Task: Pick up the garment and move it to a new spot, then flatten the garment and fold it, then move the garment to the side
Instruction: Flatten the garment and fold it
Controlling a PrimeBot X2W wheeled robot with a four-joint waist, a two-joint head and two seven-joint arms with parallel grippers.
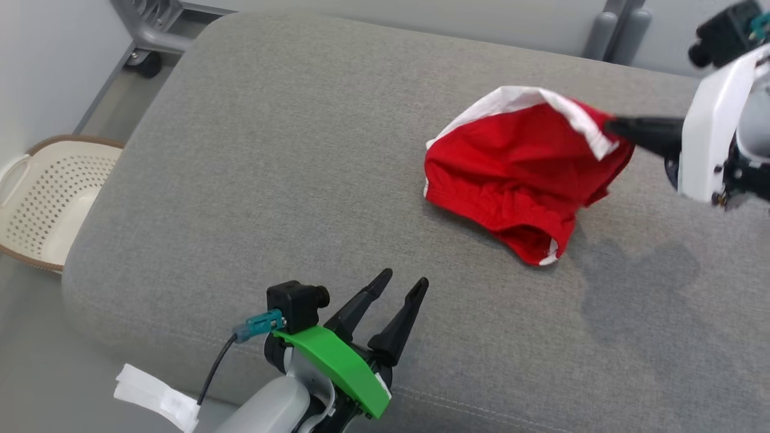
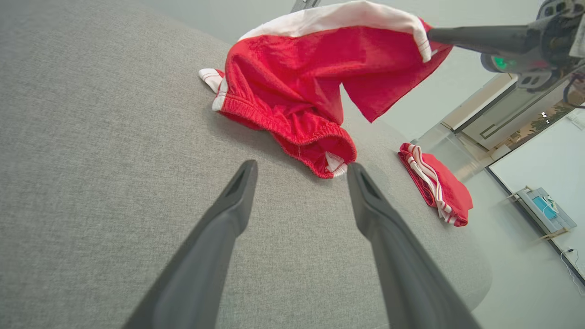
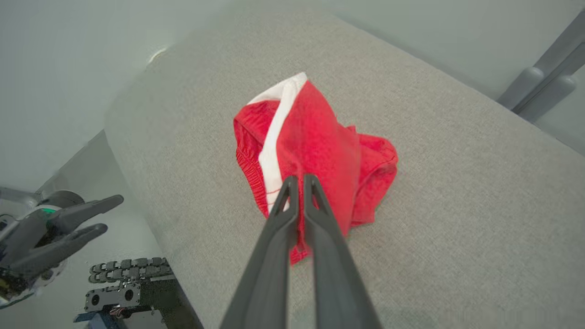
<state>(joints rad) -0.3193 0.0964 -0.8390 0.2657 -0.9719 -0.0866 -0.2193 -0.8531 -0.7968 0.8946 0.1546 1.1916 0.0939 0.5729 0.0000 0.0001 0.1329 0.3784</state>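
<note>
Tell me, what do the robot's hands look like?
Both have two long, pointed black fingers. The left gripper wears a bright green cover, with a small black box, teal plug and black cable. The right gripper has a white casing.

You had the basket (image 1: 60, 180) cut off by the head view's left edge, and in its wrist view the right gripper (image 3: 298, 179) hid the garment's (image 3: 320, 137) near hem.

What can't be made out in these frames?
- Right wrist view: the pinched spot on the shorts, hidden behind the right pincer.
- Head view: the legs of the shorts, lost in their own folds.
- Head view: basket, cut off by the left edge.
- Left wrist view: folded red cloth near the cushion's edge, too small to identify.
</note>
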